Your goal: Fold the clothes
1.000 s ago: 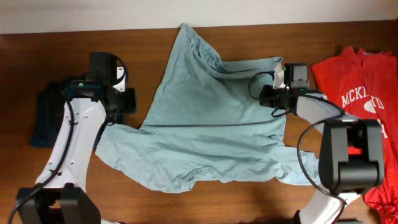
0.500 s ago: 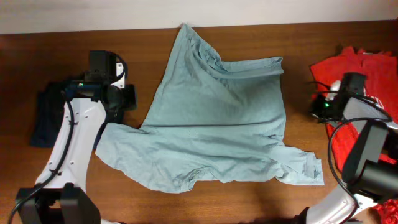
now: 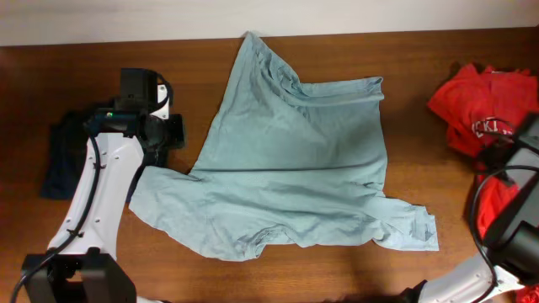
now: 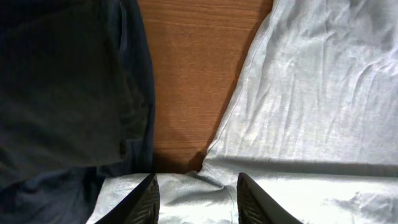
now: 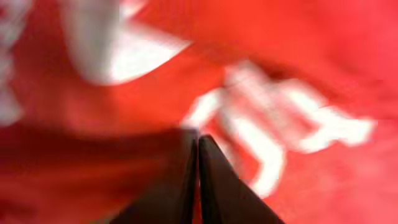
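A light blue-grey shirt [image 3: 295, 168] lies spread on the wooden table [image 3: 67, 67], with one sleeve at the lower left and one at the lower right. It also fills the right of the left wrist view [image 4: 311, 93]. My left gripper [image 3: 171, 135] is open at the shirt's left edge, and its jaws [image 4: 196, 190] hover well above the sleeve fabric without touching it. A red shirt [image 3: 476, 105] with white lettering lies bunched at the far right. My right gripper [image 5: 199, 152] is shut, pinching the fabric of the blurred red shirt [image 5: 298, 74].
A dark navy garment [image 3: 61, 160] lies at the left edge of the table, beside the left arm; it also shows in the left wrist view [image 4: 62, 93]. A strip of bare wood [image 4: 193, 68] separates it from the blue-grey shirt. The right arm [image 3: 518, 181] stands at the right edge.
My right arm has swung from the blue-grey shirt's right edge to the far right. The red shirt went from flat to bunched. The left arm has barely moved.
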Robot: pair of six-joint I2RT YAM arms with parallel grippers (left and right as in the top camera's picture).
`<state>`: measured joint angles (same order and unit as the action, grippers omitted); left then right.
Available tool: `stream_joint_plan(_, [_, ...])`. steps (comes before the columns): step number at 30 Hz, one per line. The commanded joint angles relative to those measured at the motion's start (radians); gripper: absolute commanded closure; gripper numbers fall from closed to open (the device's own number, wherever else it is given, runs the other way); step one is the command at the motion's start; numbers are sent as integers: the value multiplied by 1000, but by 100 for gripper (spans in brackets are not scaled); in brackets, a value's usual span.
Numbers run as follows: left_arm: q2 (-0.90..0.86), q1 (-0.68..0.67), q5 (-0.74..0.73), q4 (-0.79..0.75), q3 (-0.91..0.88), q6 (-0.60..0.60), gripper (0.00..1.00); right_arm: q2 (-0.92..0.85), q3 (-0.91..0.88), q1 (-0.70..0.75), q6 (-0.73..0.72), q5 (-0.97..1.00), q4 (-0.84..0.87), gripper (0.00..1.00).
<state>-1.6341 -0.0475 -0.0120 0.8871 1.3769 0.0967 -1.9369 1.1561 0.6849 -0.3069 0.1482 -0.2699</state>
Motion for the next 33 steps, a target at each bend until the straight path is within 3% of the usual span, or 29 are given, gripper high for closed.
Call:
stream_joint_plan(1, [15,0,-12,6,12,-16,60,-14,32,46,52,-131,3,91])
stream_joint_plan(6, [15,0,-12,6,12,-16,60,4,67,8,136,-703,-9,92])
stream_joint_plan(11, [15,0,-12,18,12,-16,60,16,67,-100,137,-817,-22,93])
stream_joint_plan(14, [15,0,-12,19,12,-16,60,16,67,-173,146,-717,-30,92])
stream_joint_plan(22, [15,0,-12,18,12,-16,60,-48,65,-293,146,-114,26,87])
stream_joint_plan(29, [15,0,-11,19,12,-16,59,-114,66,-209,146,-58,127,87])
stream_joint_plan(33, [15,0,-11,19,12,-16,59,-118,66,-93,146,-39,128,87])
